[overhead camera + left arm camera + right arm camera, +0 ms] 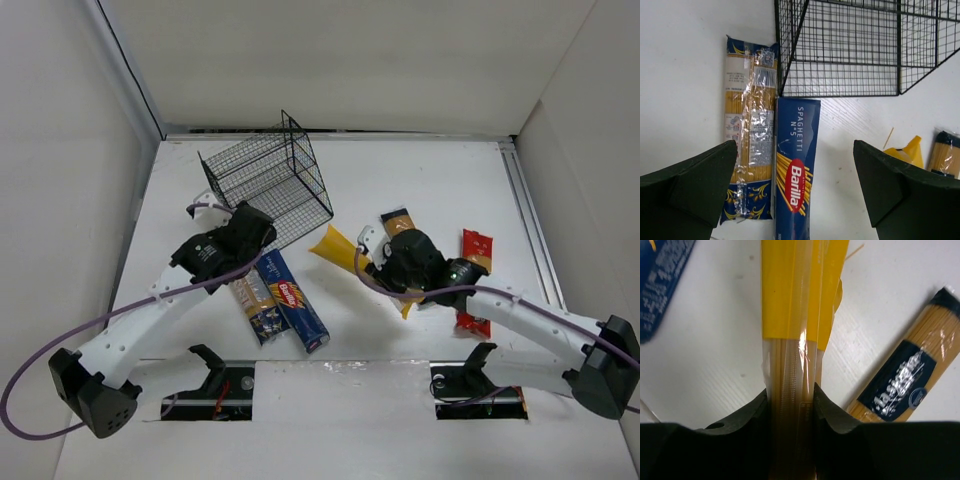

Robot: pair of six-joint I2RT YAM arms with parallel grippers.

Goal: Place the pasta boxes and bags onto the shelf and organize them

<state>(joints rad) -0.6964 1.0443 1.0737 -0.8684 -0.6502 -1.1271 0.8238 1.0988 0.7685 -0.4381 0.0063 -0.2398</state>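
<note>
The black wire shelf (pixel 268 188) stands at the back left of the table and shows in the left wrist view (pixel 860 50). My left gripper (pixel 245 232) is open above a dark-blue Barilla box (pixel 795 170) and a clear blue-ended spaghetti bag (pixel 750 125), both lying just in front of the shelf. They also show from above, the box (pixel 296 302) and the bag (pixel 256 302). My right gripper (pixel 395 255) is shut on the yellow bag (pixel 790 340), whose tip (pixel 330 243) sticks out left. An orange-brown pack with dark label (pixel 905 385) lies beside it.
A red-and-yellow spaghetti bag (pixel 475 262) lies right of my right gripper. White walls enclose the table on the left, right and back. A loose spaghetti strand (pixel 888 138) lies on the table near the yellow bag's tip.
</note>
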